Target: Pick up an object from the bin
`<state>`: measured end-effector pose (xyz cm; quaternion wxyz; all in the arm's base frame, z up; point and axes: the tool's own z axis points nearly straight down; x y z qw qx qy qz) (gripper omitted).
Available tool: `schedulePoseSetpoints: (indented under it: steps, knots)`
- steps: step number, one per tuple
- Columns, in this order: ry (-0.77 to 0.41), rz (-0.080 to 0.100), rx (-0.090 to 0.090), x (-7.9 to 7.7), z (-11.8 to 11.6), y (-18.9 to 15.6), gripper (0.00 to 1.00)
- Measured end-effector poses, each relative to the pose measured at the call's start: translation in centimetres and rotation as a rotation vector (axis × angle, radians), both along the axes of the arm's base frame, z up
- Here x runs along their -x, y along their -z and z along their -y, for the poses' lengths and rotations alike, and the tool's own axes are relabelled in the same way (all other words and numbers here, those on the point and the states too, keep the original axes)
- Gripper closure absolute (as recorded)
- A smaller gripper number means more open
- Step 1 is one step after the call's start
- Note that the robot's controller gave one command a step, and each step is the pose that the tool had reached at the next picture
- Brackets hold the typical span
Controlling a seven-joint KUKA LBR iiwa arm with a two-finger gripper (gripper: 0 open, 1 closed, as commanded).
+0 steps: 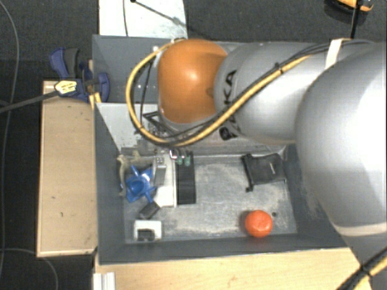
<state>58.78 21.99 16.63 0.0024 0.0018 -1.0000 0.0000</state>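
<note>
Nearest me, in the near left corner of the grey bin point(199, 249), lies a small white thing with a dark middle point(147, 229). Along the same near wall, well to the right, sits an orange ball point(259, 223) by itself. A little farther in on the left is a small dark piece point(149, 210), and just beyond it a crumpled blue thing point(138, 184). Close on the blue thing's right, a white oblong piece point(166, 187) and a black oblong piece point(185, 185) lie side by side. Over to the right, at about that depth, a black angular thing point(263, 169) rests on the floor of the bin. The end effector point(162, 161) hangs at the far ends of the blue thing and the two oblong pieces, on the bin's left side. I cannot tell whether it is open or closed, nor whether it touches any of them. Above it bulges the arm's orange cover point(190, 80).
</note>
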Motion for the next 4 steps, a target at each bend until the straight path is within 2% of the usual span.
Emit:
schedulePoseSetpoints:
  steps: [1,2,3,4]
  knots:
    - [0.005,0.008,-0.002,-0.2,0.1,-0.5,0.0]
    - [0.055,0.011,-0.004,1.0,1.6,3.6,0.0]
    - [-0.048,0.006,-0.003,1.9,2.0,8.5,1.0]
    - [-0.048,0.006,-0.003,1.9,2.0,8.5,1.0]
